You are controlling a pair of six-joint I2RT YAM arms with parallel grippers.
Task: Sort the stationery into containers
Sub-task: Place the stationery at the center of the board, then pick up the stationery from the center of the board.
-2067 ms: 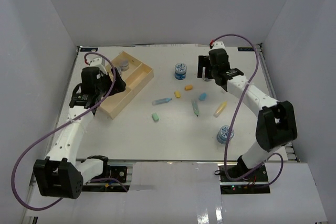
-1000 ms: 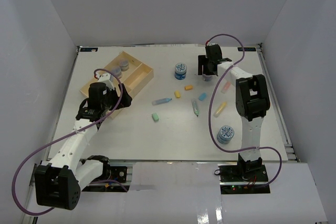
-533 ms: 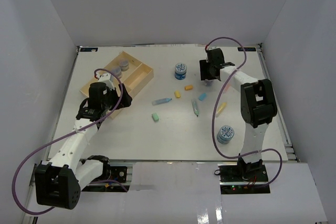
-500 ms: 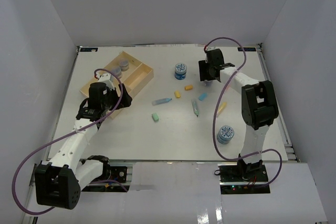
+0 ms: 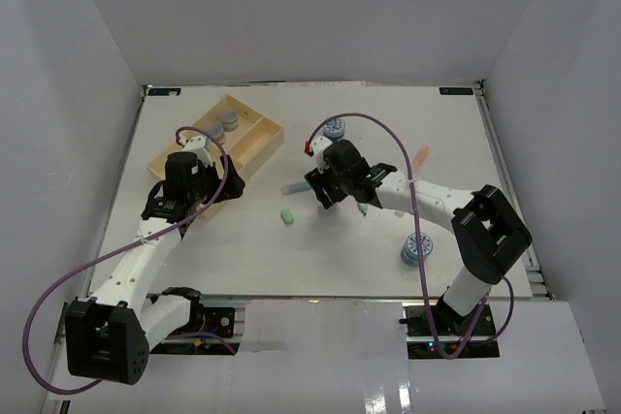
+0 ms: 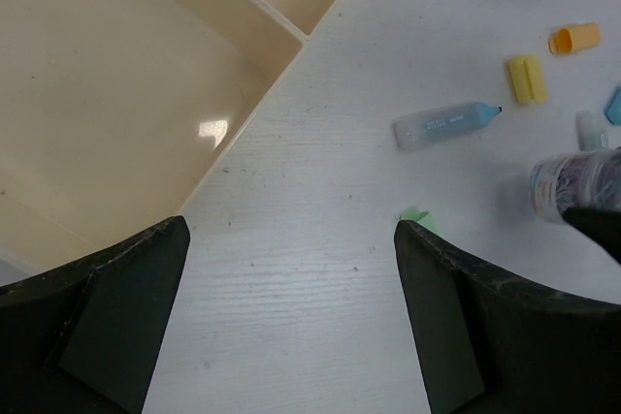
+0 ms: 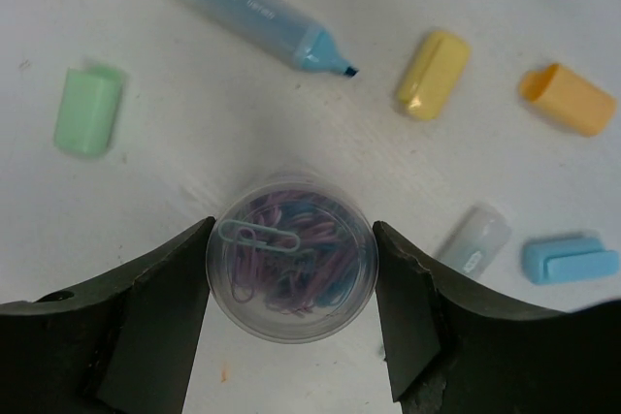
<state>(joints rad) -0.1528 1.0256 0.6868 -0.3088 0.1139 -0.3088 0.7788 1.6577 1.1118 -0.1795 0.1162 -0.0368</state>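
My right gripper (image 5: 323,191) (image 7: 291,269) is shut on a clear grey round roll of paper clips (image 7: 291,264) and holds it over the table's middle. It also shows in the left wrist view (image 6: 577,181). Under it lie a blue stick (image 7: 252,9), a green piece (image 7: 87,111), a yellow piece (image 7: 433,75), an orange piece (image 7: 568,99) and a blue piece (image 7: 571,261). The pale-wood tray (image 5: 254,145) stands at the far left with two grey rolls (image 5: 225,123) in a small section. My left gripper (image 5: 212,188) (image 6: 291,336) is open and empty beside the tray's near corner (image 6: 291,36).
One blue-and-white roll (image 5: 335,127) stands behind the right arm, partly behind its cable. Another (image 5: 415,250) stands at the near right. A pink-orange stick (image 5: 419,155) lies at the right. White walls enclose the table.
My right arm has swung from the far right to the middle of the table with the grey roll in it. My left arm drew back from the tray earlier and has since stayed still.
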